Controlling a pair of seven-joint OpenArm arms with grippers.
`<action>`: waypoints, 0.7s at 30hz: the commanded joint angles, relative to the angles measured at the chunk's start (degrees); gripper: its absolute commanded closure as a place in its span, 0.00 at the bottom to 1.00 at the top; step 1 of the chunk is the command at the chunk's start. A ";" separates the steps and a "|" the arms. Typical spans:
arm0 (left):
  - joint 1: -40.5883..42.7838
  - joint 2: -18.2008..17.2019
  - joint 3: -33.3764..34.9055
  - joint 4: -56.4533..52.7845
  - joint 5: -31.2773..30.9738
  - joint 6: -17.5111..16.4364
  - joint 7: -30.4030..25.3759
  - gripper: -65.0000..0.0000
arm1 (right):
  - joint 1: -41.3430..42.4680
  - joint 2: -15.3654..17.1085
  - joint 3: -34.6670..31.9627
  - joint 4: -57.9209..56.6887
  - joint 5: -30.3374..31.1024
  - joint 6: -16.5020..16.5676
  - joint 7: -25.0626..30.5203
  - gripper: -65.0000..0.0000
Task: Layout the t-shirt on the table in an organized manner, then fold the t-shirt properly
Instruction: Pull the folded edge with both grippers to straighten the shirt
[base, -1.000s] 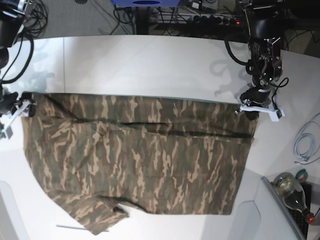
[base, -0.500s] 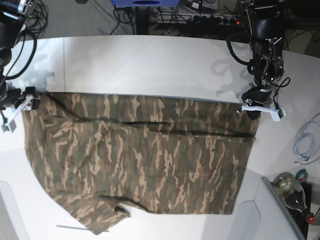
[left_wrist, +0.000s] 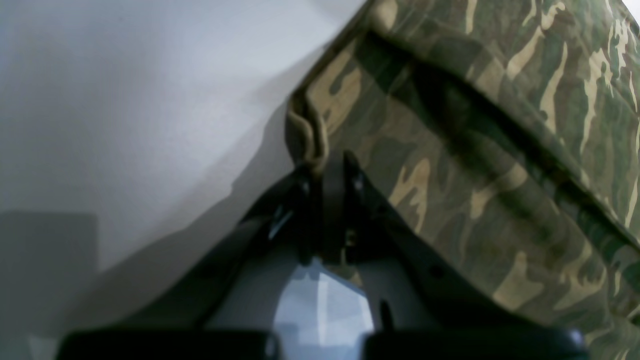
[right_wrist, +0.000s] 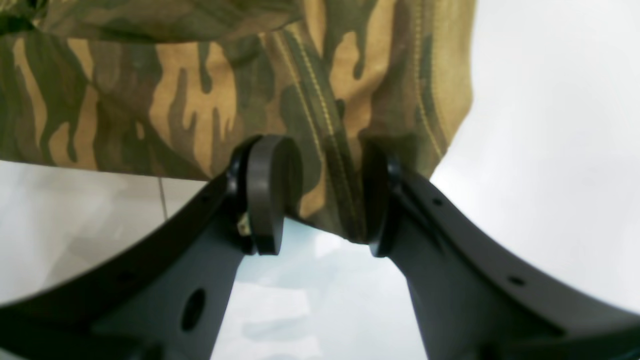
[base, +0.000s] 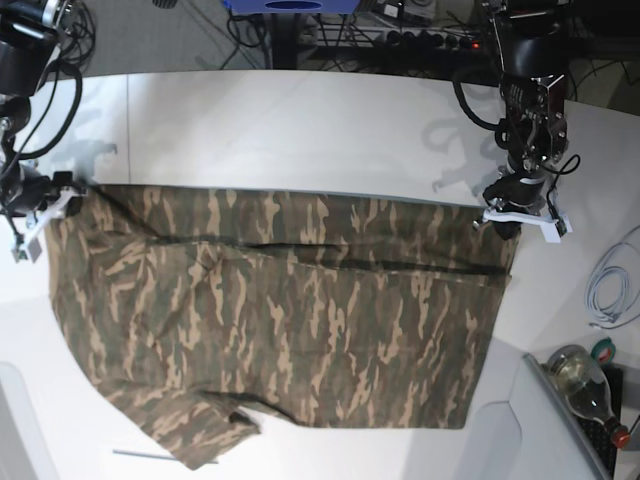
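Shirt (base: 280, 315) lay spread across the middle of the table (base: 300, 130), camouflage side up, running from the base view's left edge almost to its right. A long crease ran across its upper part, and a sleeve stuck out at the lower left corner. Its far edge lay straight, stretched between the two grippers.

The left gripper (base: 520, 215) sat at the shirt's upper corner on the base view's right. In the left wrist view its jaws were clamped tight on a bunched edge of the cloth (left_wrist: 310, 145), with a fold ridge running away from the pinch.

The right gripper (base: 40, 215) sat at the opposite upper corner. In the right wrist view its two round pads (right_wrist: 272, 195) stood apart with the stitched hem (right_wrist: 330, 165) hanging between them; the cloth touched the pad on that view's right, while the other pad stood clear of it. That cloth was not yet gripped.

Off the table's near right corner stood a bottle (base: 590, 390), with a pale cable (base: 610, 285) beside it. Dark cables lay on the floor behind the table.
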 joint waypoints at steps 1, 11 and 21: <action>-0.39 -0.69 -0.11 0.53 0.23 0.09 0.26 1.00 | 0.84 1.06 0.19 0.91 0.56 0.23 0.24 0.65; -0.39 -0.95 -0.11 0.53 0.23 0.09 0.34 1.00 | 2.51 1.06 0.19 0.91 0.30 0.23 -0.02 1.00; -0.39 -1.39 -0.11 0.53 0.23 0.09 0.34 1.00 | 5.23 2.55 0.10 -2.96 -2.78 0.06 0.33 1.00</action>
